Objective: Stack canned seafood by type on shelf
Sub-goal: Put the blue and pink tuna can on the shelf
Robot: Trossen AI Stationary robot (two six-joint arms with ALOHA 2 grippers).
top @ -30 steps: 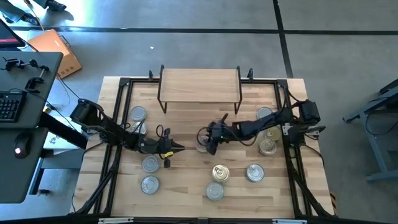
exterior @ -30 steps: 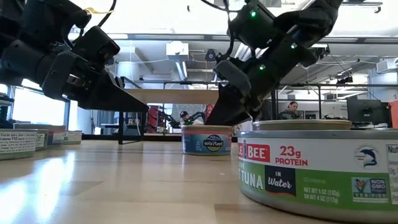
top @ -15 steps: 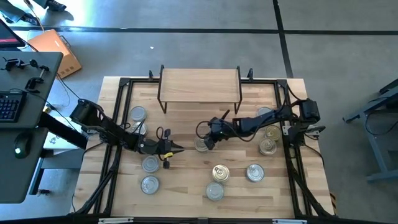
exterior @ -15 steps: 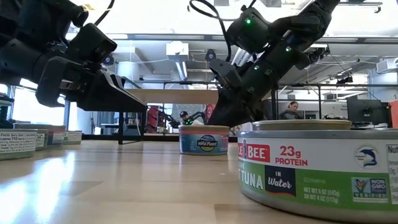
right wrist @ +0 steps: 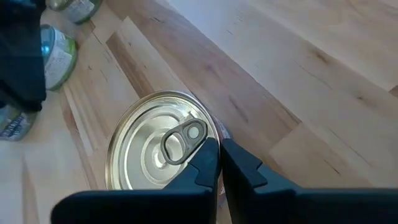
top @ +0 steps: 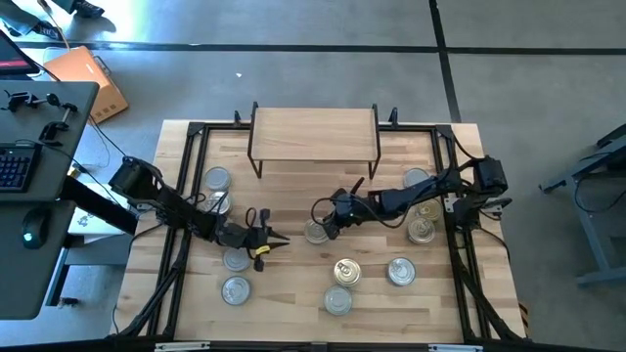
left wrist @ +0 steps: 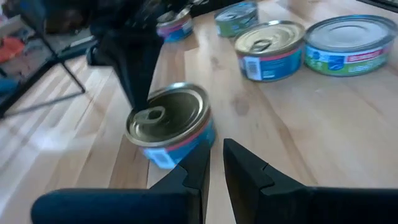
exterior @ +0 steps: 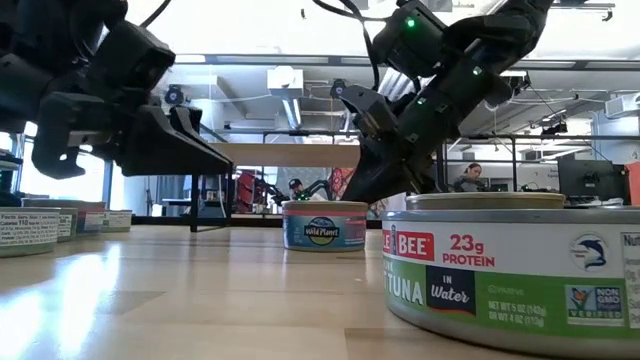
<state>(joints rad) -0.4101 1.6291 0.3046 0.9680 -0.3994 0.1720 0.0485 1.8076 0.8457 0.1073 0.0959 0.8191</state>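
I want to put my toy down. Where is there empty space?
The shelf top is bare, and so is the table strip just in front of it. The middle is crowded: both grippers, left and right, meet around a tin. More tins fill the front right.

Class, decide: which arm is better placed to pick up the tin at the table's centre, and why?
Right. The right gripper hangs at the Wild Planet tin, its nearly closed fingertips over the lid. The left gripper points at it from farther off.

floor: grey concrete [top: 293, 59] | left: dark desk [top: 29, 196] with keyboard [top: 15, 166] | ceiling: exposed ducts [exterior: 290, 85]
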